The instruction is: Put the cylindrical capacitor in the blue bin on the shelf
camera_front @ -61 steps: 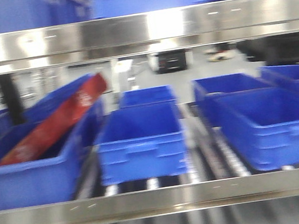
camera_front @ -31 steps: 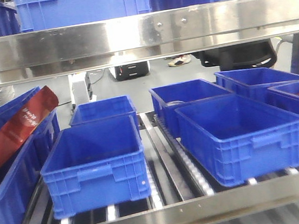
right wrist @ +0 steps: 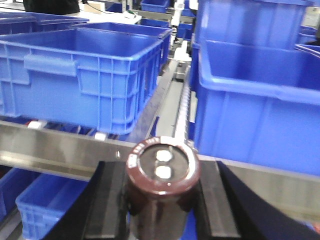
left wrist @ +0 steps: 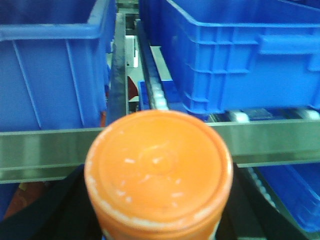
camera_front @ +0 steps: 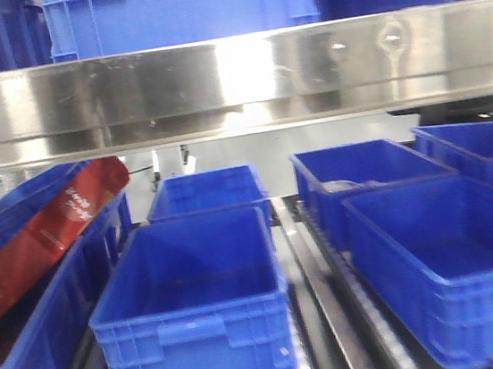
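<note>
The cylindrical capacitor [right wrist: 162, 172] is dark maroon with two silvery terminals on top. My right gripper [right wrist: 161, 187] is shut on it, black fingers [right wrist: 107, 200] on either side, holding it upright just in front of the shelf's steel front rail [right wrist: 60, 147]. Blue bins stand on the rollers behind the rail: one at left [right wrist: 85, 75], one at right [right wrist: 260, 110]. My left gripper [left wrist: 157, 220] is shut on an orange-lidded jar [left wrist: 157, 170], in front of the rail [left wrist: 45, 150]. Neither gripper shows in the front view.
In the front view the upper steel rail [camera_front: 233, 78] spans the top. Below it stand a middle blue bin [camera_front: 193, 299], a right bin [camera_front: 453, 258] and rear bins [camera_front: 212, 193]. A red packet [camera_front: 46, 236] leans in the left bin [camera_front: 33, 355].
The front view has closed in on the shelf. The bins look larger and lower, and the lower front rail has left the frame.
</note>
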`<state>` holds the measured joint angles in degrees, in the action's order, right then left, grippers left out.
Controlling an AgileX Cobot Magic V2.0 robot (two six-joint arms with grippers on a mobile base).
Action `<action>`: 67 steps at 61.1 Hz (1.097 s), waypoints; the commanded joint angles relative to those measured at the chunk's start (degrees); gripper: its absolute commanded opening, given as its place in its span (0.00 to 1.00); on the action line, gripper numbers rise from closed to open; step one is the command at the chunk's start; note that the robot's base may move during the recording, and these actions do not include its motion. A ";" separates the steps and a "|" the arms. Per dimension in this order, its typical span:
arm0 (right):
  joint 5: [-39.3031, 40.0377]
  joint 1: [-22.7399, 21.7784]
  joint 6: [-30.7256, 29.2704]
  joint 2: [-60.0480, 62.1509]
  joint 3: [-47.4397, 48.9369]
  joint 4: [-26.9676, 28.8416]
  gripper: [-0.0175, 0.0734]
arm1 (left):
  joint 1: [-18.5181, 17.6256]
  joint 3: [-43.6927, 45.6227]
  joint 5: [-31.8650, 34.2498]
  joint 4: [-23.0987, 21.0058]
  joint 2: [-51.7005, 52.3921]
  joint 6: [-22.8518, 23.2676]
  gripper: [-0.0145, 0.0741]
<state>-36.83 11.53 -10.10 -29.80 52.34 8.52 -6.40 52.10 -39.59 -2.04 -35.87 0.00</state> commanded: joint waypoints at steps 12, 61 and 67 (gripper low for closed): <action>1.35 0.12 -0.51 0.16 0.22 -0.25 0.01 | -0.27 0.20 1.73 -0.25 0.33 0.00 0.04; 1.35 0.12 -0.51 0.16 0.22 -0.25 0.01 | -0.27 0.20 1.73 -0.25 0.33 0.00 0.04; 1.35 0.12 -0.51 0.16 0.22 -0.25 0.01 | -0.27 0.20 1.73 -0.25 0.33 0.00 0.04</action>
<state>-36.83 11.53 -10.10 -29.80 52.34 8.52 -6.40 52.10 -39.59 -2.04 -35.87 0.00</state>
